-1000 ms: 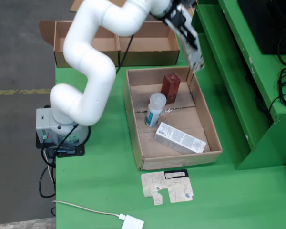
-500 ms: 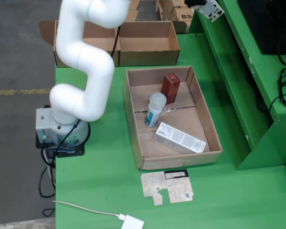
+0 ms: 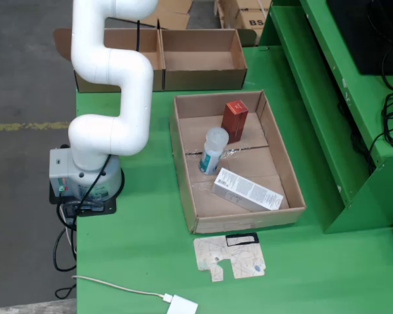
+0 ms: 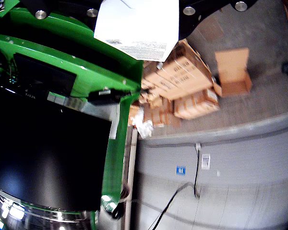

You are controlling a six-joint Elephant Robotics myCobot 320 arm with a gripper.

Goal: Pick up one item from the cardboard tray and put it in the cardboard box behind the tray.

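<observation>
Fixed view: the white arm (image 3: 111,72) is rising off its base at the left of the green bench (image 3: 144,229) and running out of the top of the frame, so the hand is not showing here. The cardboard tray (image 3: 183,170) is sitting mid-bench and holding a red box (image 3: 234,120), a white bottle (image 3: 213,150) and a long white carton (image 3: 246,189), lying close to each other. The cardboard box (image 3: 203,62) behind the tray is looking empty in both compartments.

Hand view: the camera is pointing off at a dark monitor, green shelving and stacked cartons on the floor. A white printed packet (image 4: 137,24) is sitting at the top edge between the black parts of the hand (image 4: 134,7), apparently pinched there; the fingertips themselves are cropped out, so the opening can't be read.

Progress judgement: pick looks done and the item is travelling in the air; the drop into the box is left.
</observation>
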